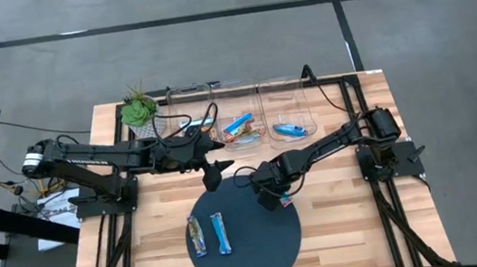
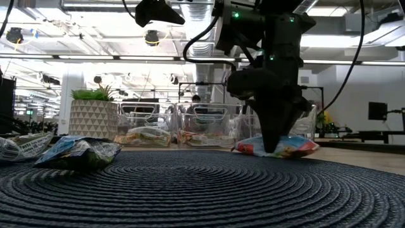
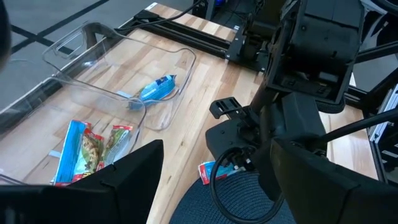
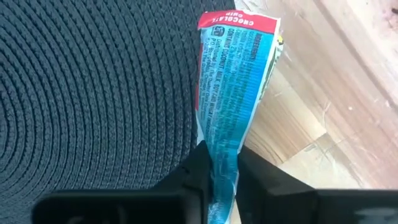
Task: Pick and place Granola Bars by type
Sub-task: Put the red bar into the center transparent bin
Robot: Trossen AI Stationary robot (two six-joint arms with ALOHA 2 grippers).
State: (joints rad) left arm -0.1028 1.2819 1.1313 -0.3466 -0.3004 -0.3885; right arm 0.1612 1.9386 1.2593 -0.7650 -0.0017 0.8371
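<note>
My right gripper (image 1: pixel 276 200) points down at the far right edge of the round dark mat (image 1: pixel 246 251), shut on a granola bar (image 4: pixel 233 93) with a blue wrapper and a red end. Two more bars (image 1: pixel 197 236) (image 1: pixel 221 233) lie flat side by side on the mat's left part. My left gripper (image 1: pixel 211 169) hangs open above the mat's far edge, holding nothing. At the far side, one clear bin (image 1: pixel 240 106) holds multicoloured bars (image 1: pixel 240 129) and the bin to its right (image 1: pixel 303 98) holds a blue bar (image 1: pixel 289 130). My right gripper pinches the bar's two long sides (image 4: pixel 222 158) between its two fingers, about midway along, and the wrapper is squeezed narrow there. The fingers come from above, pointing down. The bar lies low, partly over the mat's edge and partly over the wood (image 2: pixel 278 147).
A third clear bin (image 1: pixel 189 98) stands left of the other two, and a potted plant (image 1: pixel 138 114) in a white pot sits at the far left. Black rails (image 1: pixel 347 93) frame the wooden table. Bare wood (image 1: pixel 340 221) shows right of the mat.
</note>
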